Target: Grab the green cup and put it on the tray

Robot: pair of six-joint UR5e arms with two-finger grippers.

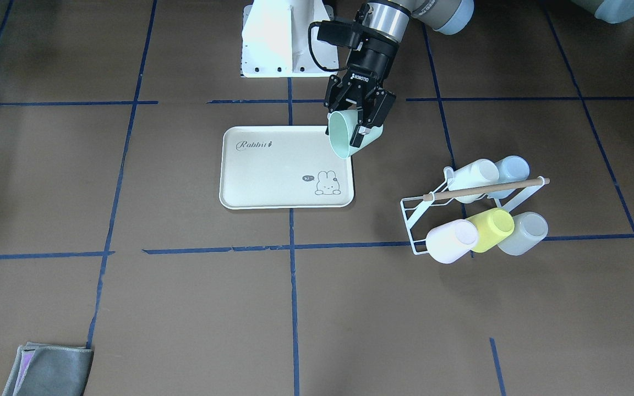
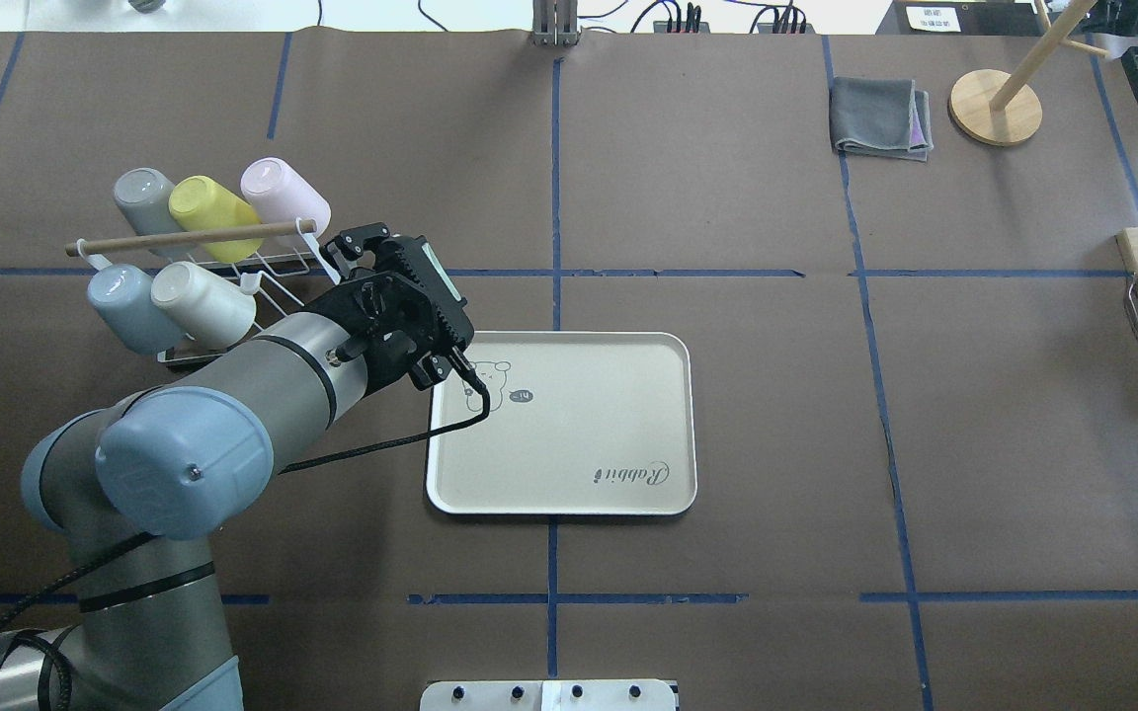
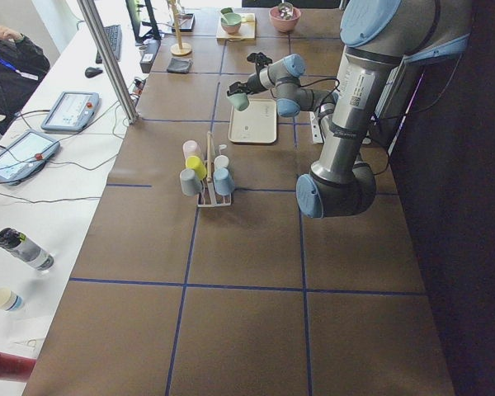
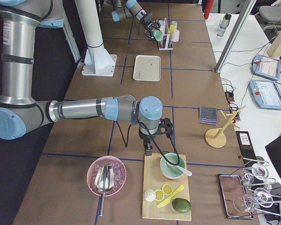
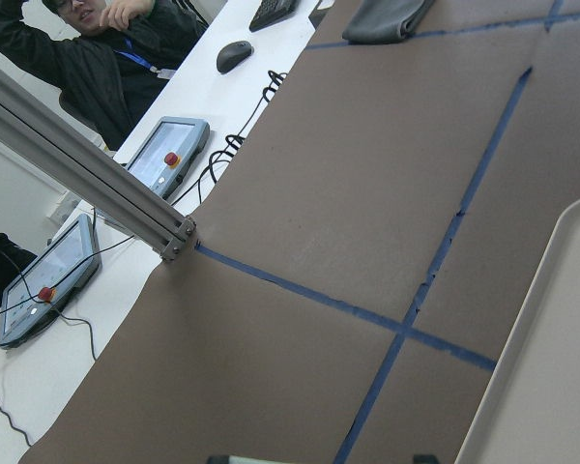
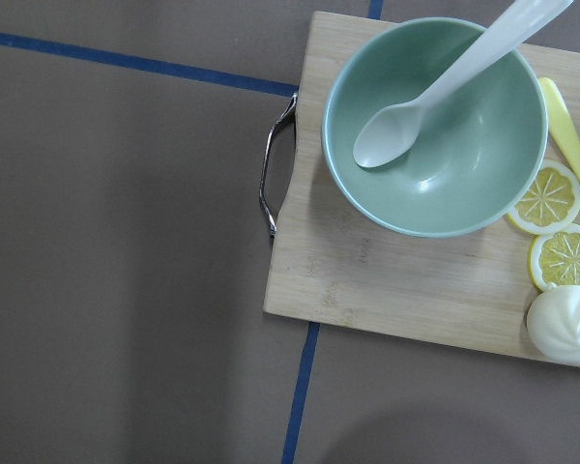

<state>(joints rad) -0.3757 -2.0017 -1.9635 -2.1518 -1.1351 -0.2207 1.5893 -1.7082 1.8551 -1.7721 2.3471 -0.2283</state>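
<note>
Fingers of left arm (image 1: 359, 124) clamp tilted green cup (image 1: 342, 138) above tray (image 1: 273, 176) corner; cup rack (image 1: 476, 190) well apart.

We see bright, even light from above on the brown table (image 1: 185, 308), with soft, faint shadows under the tray (image 1: 287, 168) and beside the cup rack (image 1: 482, 190). All views look sharp; only the left wrist view's bottom edge blurs.
</note>
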